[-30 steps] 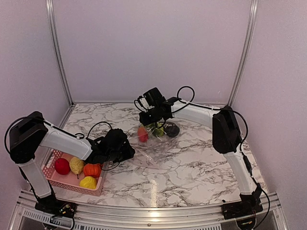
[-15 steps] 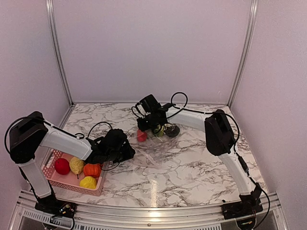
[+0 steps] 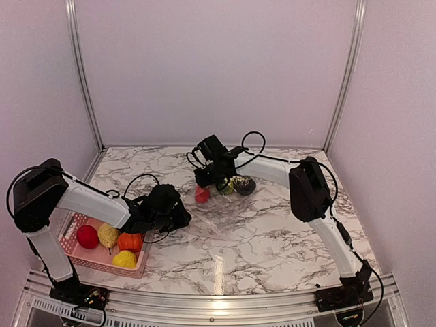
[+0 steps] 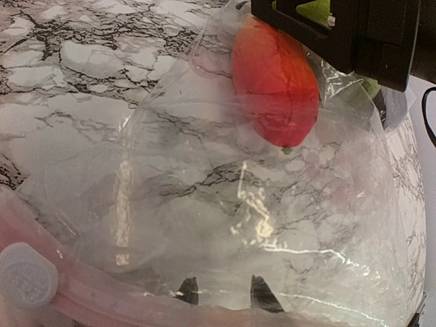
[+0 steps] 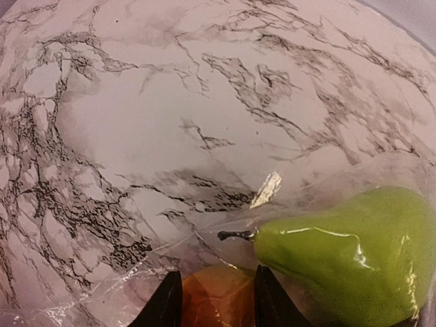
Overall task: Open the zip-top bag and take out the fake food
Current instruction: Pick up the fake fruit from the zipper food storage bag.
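Starting at the table's (image 3: 272, 238) near-left corner: the pink basket (image 3: 102, 264) already holds four pieces of the fake food: red apple (image 3: 87, 236), yellow pear (image 3: 109, 234), orange pumpkin (image 3: 131, 241), lemon (image 3: 125, 259). Left gripper (image 4: 223, 294) sits just beyond the basket, at the near-left end of the zip-top bag (image 4: 204, 204). Its tips show apart through the film, with the zip strip (image 4: 102, 296) lying across them and the slider well off to the left. Can't tell whether they clamp anything. No movement there over the last second.

Bag lies from there toward the table's middle, with the contents bunched at its far end: red piece (image 4: 276, 82), green pear (image 5: 347, 252), dark eggplant (image 3: 244, 184).

Change: the right arm's elbow has swung left, and the right gripper (image 5: 218, 300) has come down a little onto that far end. Jaws have narrowed slightly and now sit part open either side of the red piece, film in between as far as I can see. Reads as a hover, not yet a pinch.

My read: task roughly half done, at least three pieces left inside. Can't tell whether the mouth is open. If right grips through plastic, lifting drags the whole bag instead of freeing the piece. Left has to anchor the zip end, or right needs to work the piece toward the mouth.
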You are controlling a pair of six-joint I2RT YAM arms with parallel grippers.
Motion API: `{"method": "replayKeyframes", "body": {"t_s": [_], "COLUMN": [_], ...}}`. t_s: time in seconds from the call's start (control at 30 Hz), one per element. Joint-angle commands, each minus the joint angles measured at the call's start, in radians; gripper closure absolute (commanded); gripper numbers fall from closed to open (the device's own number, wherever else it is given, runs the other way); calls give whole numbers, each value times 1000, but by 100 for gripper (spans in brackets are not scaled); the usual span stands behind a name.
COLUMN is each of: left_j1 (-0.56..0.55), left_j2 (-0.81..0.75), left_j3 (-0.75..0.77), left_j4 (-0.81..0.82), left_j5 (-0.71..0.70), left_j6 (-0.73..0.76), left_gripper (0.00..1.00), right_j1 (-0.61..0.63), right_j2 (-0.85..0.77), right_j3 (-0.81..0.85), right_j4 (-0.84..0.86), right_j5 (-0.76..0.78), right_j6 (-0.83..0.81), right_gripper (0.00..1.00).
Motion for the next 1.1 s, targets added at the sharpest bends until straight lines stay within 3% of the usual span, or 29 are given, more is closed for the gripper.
{"method": "replayKeyframes", "body": {"t_s": [0.0, 0.3, 0.53, 0.87, 1.0, 1.07], "left_j1": [7, 6, 6, 0, -7, -11], "left_j2": [8, 19, 29, 38, 39, 40], "left_j3": [-21, -11, 10, 19, 23, 26], "left_j4": [23, 28, 48, 62, 62, 60], "left_j5": [7, 14, 30, 45, 43, 43], "left_j6": [19, 30, 60, 68, 64, 63], "left_gripper": [72, 71, 66, 66, 65, 65], "right_j1": [-2, -2, -6, -4, -2, -2], "right_j2": [-2, -28, -92, -280, -333, -345], "right_j3": [2, -28, -95, -215, -298, -333], "right_j4": [-82, -97, -54, -33, -14, -3], "right_j5": [-16, -107, -194, -104, -94, -99], "right_j6": [20, 74, 135, 124, 126, 131], "right_gripper": [66, 70, 65, 51, 51, 56]}}
